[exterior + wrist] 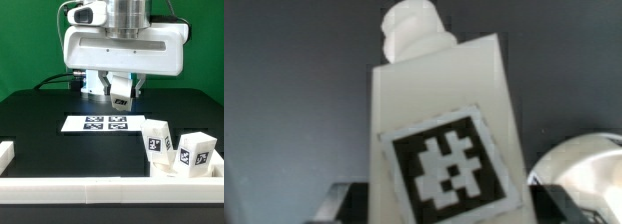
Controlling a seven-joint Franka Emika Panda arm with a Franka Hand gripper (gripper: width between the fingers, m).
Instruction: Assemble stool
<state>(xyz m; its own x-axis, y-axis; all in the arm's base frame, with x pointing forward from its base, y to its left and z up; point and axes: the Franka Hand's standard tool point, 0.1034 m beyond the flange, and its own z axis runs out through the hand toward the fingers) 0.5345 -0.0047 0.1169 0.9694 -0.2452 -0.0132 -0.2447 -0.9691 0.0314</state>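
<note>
Gripper (120, 85) is clenched on one stool leg (122, 97). The leg is clear of the black table (40, 115) and hangs tilted above the far edge of the marker board (100, 124). Its tag face is turned toward the exterior camera.

Wrist view: the same leg (438, 110) fills the frame, with a large black-and-white tag on its flat face. A ribbed, screw-like stub (411, 35) sits at the end away from the gripper (446, 198). The dark finger pads (349, 200) press the leg from both sides at the tagged end. A rounded white shape (589, 170) shows beyond the leg; cannot tell what it is.

Second leg (157, 140) stands in the round white stool seat to the exterior view's right of the marker board, nearer the camera than the board. Third leg (193, 152) is just beside the second, on the side away from the marker board. Whether the two touch, cannot tell. Both show tags.

White border rail (100, 187) runs along the table's near edge, on the camera side of the marker board. A short rail piece (8, 152) lies to the exterior view's left of the board.
</note>
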